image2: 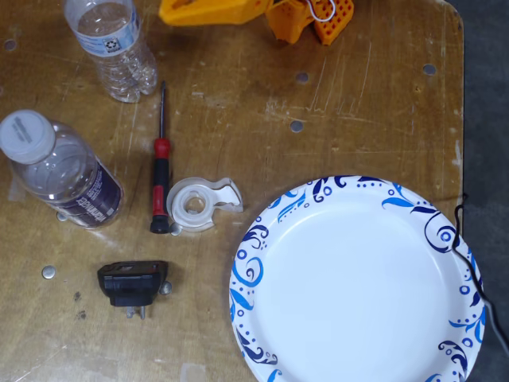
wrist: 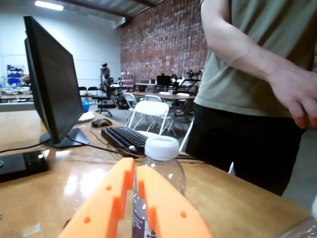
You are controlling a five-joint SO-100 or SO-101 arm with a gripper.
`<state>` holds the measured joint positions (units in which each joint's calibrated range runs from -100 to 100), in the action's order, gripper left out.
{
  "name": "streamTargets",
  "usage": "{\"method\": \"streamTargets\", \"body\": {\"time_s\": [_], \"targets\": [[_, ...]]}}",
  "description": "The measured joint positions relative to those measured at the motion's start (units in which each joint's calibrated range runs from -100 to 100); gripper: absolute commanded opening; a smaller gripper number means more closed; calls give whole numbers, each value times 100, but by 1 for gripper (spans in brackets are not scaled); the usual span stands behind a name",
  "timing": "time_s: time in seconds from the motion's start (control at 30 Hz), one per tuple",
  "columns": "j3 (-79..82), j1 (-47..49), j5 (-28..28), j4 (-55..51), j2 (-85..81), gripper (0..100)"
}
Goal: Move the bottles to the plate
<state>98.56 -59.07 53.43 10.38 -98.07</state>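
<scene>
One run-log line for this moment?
tool: nearly closed, empty | wide bottle: just ahead | slim bottle: on table | plate: empty

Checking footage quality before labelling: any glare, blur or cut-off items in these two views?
Wrist view: ceiling light glares on the glossy wooden table; the orange gripper and the white-capped clear bottle look soft. Fixed view: even light, sharp; the blue-swirled white paper plate is cropped at the bottom edge.
</scene>
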Motion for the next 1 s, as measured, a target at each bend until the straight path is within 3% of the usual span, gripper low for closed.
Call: {"method": "streamTargets", "body": {"time_s": [0.5,0.63,0.83,1.0], "targets": [[-117,-374,0,26,0,2],[-531,-428,0,-877,-8,2],[-2185,-875,0,-3226,-8,3],[-3121,-1331,-120,-4213,-17,17]]}}
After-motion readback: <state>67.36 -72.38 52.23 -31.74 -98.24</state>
